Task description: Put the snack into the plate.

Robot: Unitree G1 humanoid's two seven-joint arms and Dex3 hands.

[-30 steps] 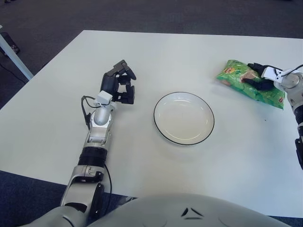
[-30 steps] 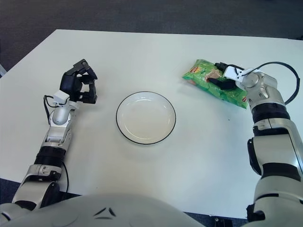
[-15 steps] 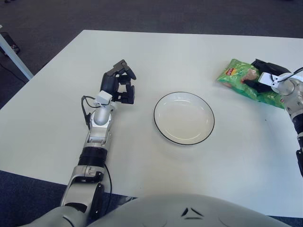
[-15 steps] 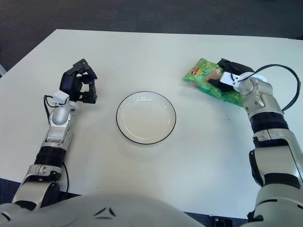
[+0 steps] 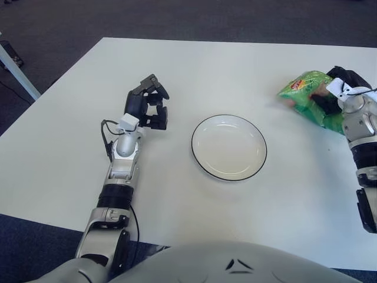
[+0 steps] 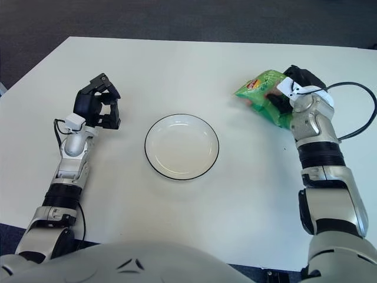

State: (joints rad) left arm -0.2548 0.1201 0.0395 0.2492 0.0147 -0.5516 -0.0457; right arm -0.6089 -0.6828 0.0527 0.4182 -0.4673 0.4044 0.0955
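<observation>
- The crinkled green foil snack bag, held in the right hand, bears a small red-and-yellow logo patch near its upper left corner (its letters are too small to read).
- No other lettering, number or sign can be made out on anything else in either view, except the black angular mark on my grey body.

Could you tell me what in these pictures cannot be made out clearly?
- Snack bag: its right part is hidden behind the right hand in both views; the label print is too small to read.
- Whether the bag is clear of the table cannot be told.
- Left hand, left of the plate: its curled fingers hide the palm.
</observation>
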